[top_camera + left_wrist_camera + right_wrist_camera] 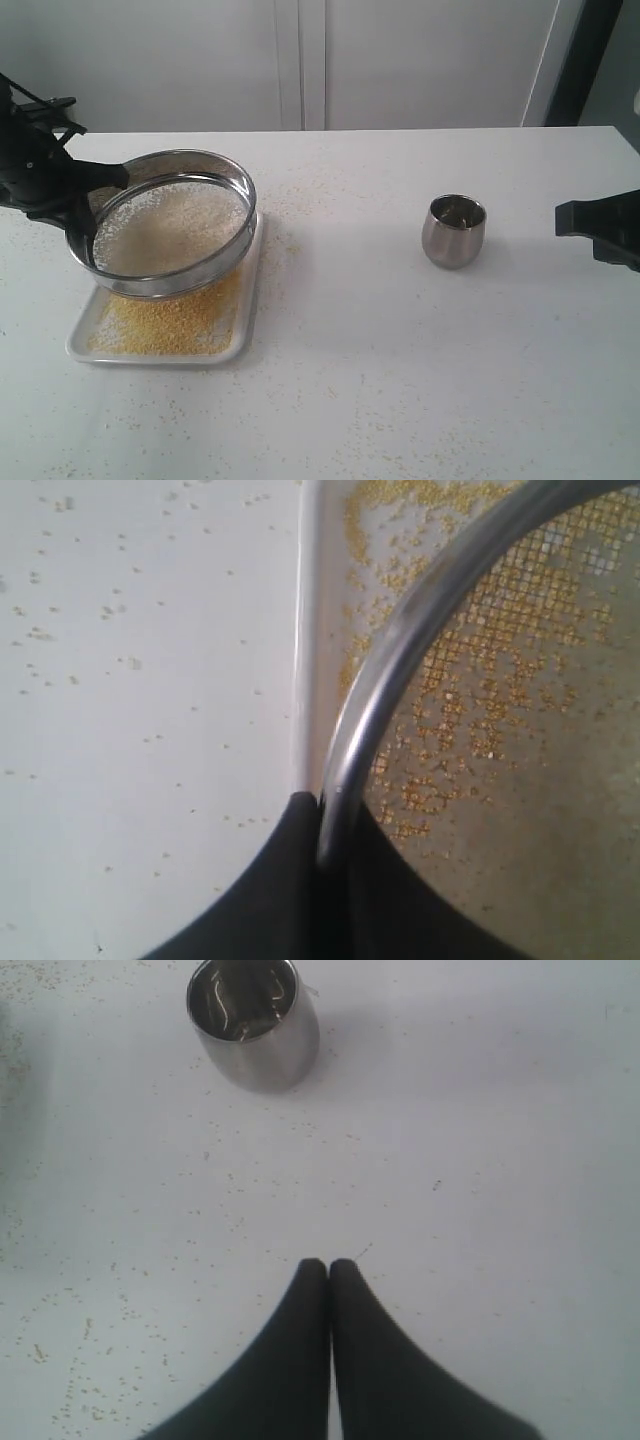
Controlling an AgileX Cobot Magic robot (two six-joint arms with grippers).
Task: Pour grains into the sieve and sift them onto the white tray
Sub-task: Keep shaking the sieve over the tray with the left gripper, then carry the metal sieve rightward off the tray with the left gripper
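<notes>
The sieve [160, 222], a wide shiny steel hoop with a mesh base, hangs tilted over the white tray [80, 340]. Golden-yellow grains [170, 322] cover the tray below. My left gripper [88, 205] is shut on the sieve's left rim [372, 695], one finger on each side of the steel band. Through the mesh [500, 680] I see yellow grains on the tray [310, 630]. My right gripper [327, 1268] is shut with nothing in it, over the table to the right of the steel cup [255, 1022].
The small rounded steel cup [454, 230] stands upright right of centre. Loose grains are scattered on the white table [380, 350] around the tray and toward the front edge. A pale wall runs behind the table.
</notes>
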